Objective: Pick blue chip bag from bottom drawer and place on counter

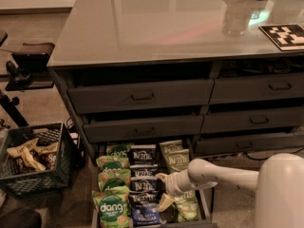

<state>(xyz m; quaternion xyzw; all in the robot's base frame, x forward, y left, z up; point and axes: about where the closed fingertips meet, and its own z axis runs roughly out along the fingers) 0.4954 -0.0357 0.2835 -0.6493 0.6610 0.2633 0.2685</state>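
The bottom drawer (206,207) is pulled open at the foot of the cabinet. It holds three columns of bags: green "dang" bags (112,204) on the left, navy Kettle blue chip bags (142,154) in the middle, and olive Kettle bags (176,159) on the right. My gripper (162,190) reaches in from the right on a white arm. It is low over the drawer at the right edge of the middle column. Its fingers are spread apart and hold nothing. The counter (156,23) is the wide glossy grey top above.
A black crate (33,175) of snacks stands on the floor at the left. A black stand (19,72) is behind it. A clear cup (235,18) and a checkered tag (287,34) sit on the counter at the back right. Partly open upper drawers (140,96) overhang the bottom one.
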